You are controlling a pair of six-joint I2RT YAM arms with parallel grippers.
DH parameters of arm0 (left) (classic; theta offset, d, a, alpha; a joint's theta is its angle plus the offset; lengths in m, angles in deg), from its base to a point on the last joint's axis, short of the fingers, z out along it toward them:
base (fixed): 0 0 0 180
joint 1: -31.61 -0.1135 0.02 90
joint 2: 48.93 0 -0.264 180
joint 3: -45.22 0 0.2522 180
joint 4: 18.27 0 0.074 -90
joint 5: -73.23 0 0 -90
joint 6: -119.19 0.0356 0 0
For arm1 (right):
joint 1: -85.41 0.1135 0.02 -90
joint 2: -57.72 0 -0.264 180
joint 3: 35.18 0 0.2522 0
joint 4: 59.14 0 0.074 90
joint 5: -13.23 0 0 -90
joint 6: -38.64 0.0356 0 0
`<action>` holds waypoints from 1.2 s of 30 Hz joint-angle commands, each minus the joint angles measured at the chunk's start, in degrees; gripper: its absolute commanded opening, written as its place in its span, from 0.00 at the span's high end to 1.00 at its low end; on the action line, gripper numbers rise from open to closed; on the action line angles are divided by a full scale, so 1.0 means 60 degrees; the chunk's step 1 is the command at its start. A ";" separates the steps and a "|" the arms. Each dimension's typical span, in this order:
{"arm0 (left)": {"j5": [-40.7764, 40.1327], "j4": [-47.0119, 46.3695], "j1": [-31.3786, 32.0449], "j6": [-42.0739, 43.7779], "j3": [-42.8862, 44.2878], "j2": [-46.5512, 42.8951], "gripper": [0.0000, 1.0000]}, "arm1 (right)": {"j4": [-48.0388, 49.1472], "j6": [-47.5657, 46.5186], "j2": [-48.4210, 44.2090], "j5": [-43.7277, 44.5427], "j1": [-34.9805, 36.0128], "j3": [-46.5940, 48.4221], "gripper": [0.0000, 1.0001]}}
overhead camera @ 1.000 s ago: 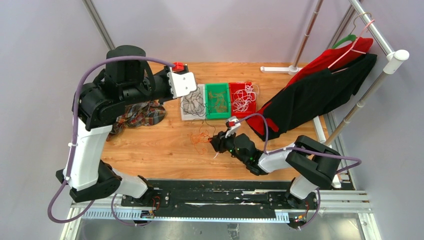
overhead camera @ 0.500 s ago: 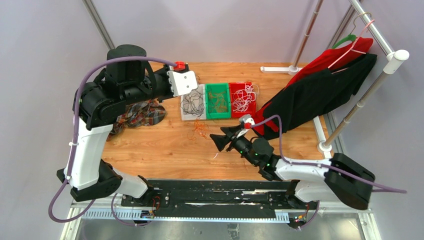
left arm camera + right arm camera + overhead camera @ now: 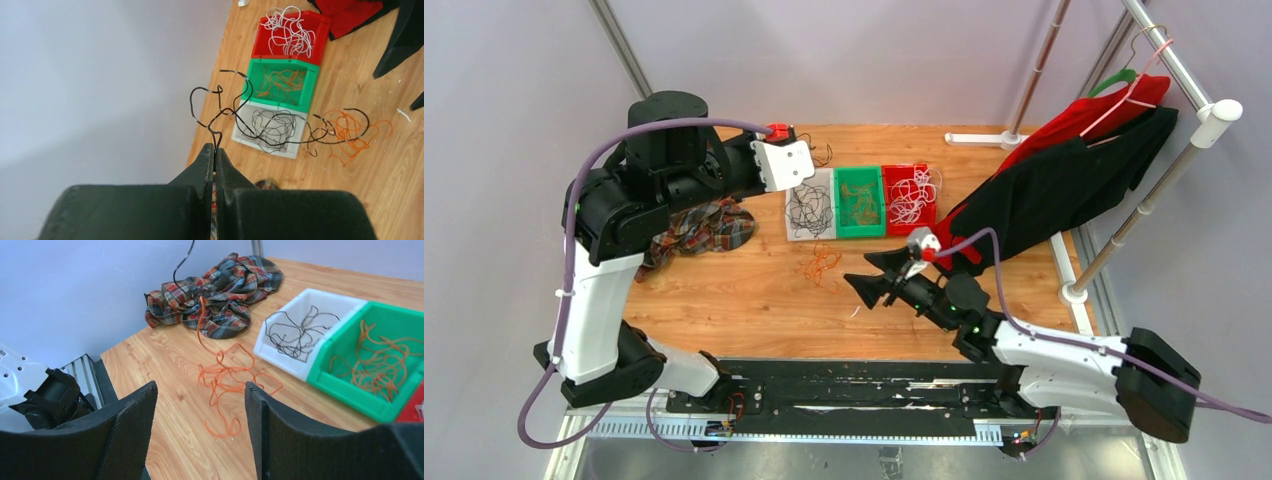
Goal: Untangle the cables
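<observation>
Directions take 12 o'clock as straight away from my bases.

1. My right gripper (image 3: 861, 272) is the nearest thing to me. It is held well above the table (image 3: 724, 300) with its fingers spread wide and nothing between them. In its wrist view, the pads (image 3: 127, 435) frame the orange tangle without touching it.
2. The orange tangle (image 3: 821, 262) lies loose on the wood at about 9 o'clock of that gripper and just at 6 o'clock of the white bin. It belongs to no bin yet.
3. A plaid cloth (image 3: 704, 228) is heaped at 9 o'clock of the tangle, clear of the job.
4. Next out is the row of three bins.
   - The white bin (image 3: 240, 135) at the 9 o'clock end holds black strands (image 3: 272, 125).
   - The green bin (image 3: 312, 85) in the middle holds orange-brown strands (image 3: 280, 85).
   - The red bin (image 3: 260, 45) at the 3 o'clock end holds white strands (image 3: 290, 32).
5. Farthest out, my left gripper (image 3: 216, 150) is raised at about 10 o'clock of the white bin. Its jaws are pressed together, pinching one end of a black cable (image 3: 216, 139).
6. That cable runs in kinks across the white bin, and its far end appears hooked into the orange tangle. One orange strand rises off the table toward it.
7. I judge the sorting to be mostly done, with each colour already in its own bin. What is left is to free the black cable from the orange tangle, drop it into the white bin and move the orange into the green.
</observation>
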 commanded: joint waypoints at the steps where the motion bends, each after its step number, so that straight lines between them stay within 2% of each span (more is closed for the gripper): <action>1: 0.0254 -0.0257 0.0081 -0.0222 0.0189 -0.0203 1.00 | -0.0481 -0.0477 0.1314 -0.0948 0.0116 0.1526 0.34; 6: 0.0392 -0.0266 0.0081 -0.0351 0.0398 -0.0198 1.00 | 0.0233 -0.0793 0.3270 -0.0980 0.0173 0.2886 0.32; 11: 0.0459 -0.0255 0.0081 -0.0366 0.0490 -0.0289 1.00 | 0.0659 -0.1588 0.4460 0.0218 0.0204 0.3311 0.33; 17: 0.0610 -0.0256 0.0081 -0.0477 0.0650 -0.0291 1.00 | 0.1119 -0.2020 0.5532 0.0495 0.0203 0.3661 0.42; 23: 0.0573 -0.0260 0.0081 -0.0441 0.0637 -0.0332 1.00 | 0.1835 -0.1938 0.6263 0.1442 0.0204 0.3720 0.51; 24: 0.0576 -0.0254 0.0081 -0.0446 0.0643 -0.0334 1.00 | 0.1867 -0.1896 0.6344 0.1535 0.0211 0.3776 0.54; 26: 0.0580 -0.0253 0.0081 -0.0441 0.0682 -0.0349 1.00 | 0.1803 -0.1878 0.6487 0.1684 0.0204 0.3896 0.68; 27: 0.0557 -0.0260 0.0081 -0.0440 0.0713 -0.0337 1.00 | 0.1740 -0.1854 0.6537 0.1721 0.0204 0.3923 0.76; 28: 0.0541 -0.0255 0.0081 -0.0422 0.0748 -0.0335 1.00 | 0.1646 -0.1822 0.6560 0.1745 0.0209 0.3906 0.90; 29: 0.0510 -0.0255 0.0081 -0.0401 0.0805 -0.0315 1.00 | 0.1458 -0.1731 0.6545 0.1792 0.0205 0.3873 0.98; 36: -0.0094 -0.0592 0.0081 0.0040 0.1605 0.0184 1.00 | 0.1032 0.0081 0.6296 0.2047 0.0316 0.2104 0.99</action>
